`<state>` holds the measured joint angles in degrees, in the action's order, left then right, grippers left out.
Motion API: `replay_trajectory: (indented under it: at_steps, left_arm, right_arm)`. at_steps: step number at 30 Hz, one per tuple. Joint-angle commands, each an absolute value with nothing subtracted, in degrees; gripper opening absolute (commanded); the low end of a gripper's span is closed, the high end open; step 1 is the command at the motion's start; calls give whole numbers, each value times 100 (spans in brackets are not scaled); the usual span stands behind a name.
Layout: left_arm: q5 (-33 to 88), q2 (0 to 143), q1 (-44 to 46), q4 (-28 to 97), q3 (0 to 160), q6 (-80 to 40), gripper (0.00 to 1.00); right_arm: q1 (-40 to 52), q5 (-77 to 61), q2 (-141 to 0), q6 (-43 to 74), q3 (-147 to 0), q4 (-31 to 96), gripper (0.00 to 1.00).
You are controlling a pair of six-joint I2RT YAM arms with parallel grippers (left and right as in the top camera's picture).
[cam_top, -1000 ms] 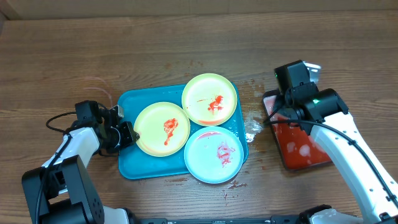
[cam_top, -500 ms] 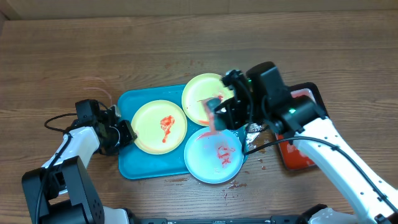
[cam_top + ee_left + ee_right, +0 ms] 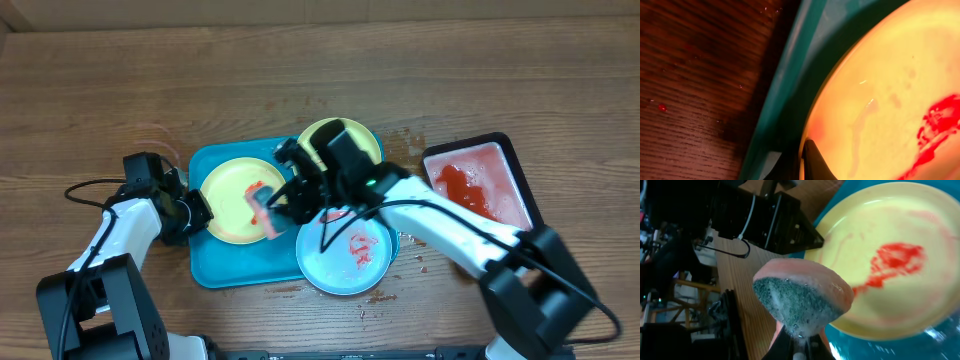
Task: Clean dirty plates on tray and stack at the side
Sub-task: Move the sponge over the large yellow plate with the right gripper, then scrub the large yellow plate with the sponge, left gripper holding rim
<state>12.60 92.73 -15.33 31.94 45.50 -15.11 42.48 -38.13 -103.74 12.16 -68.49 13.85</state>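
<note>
While the tray (image 3: 215, 265) holds three plates (image 3: 350, 265) all red with sauce, none is clean or stacked. The yellow plate (image 3: 228, 195) sits just under the sponge (image 3: 265, 212), which the right gripper (image 3: 801, 349) squeezes tight. The left gripper (image 3: 195, 212) is closed on that plate's near edge.

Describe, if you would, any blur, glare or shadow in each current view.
Overhead: evenly lit, sharp, but the pink-and-green foamy sponge is motion-smeared. Left wrist: very close and soft, a small glint on the yellow-green round plastic plate, dark shadow beside the turquoise plastic tray. Right wrist: sponge crisp, background hazy.
</note>
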Motion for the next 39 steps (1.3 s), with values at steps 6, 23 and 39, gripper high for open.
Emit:
replay_trajectory:
  at_steps: [6,23,39]
  left_arm:
    - [950,9472,-1074,3212,4379,-749,5]
    - [1640,9472,-961,3269,4379,-123,5]
    - [1710,9472,-961,3212,4379,-123,4]
  right_arm:
    - [4554,-3557,-10781,1806,-6941,473,4]
    - [4563,-1087,-11732,3063,-6938,611,4]
    - [4856,-3087,-12055,1870,-6947,523,4]
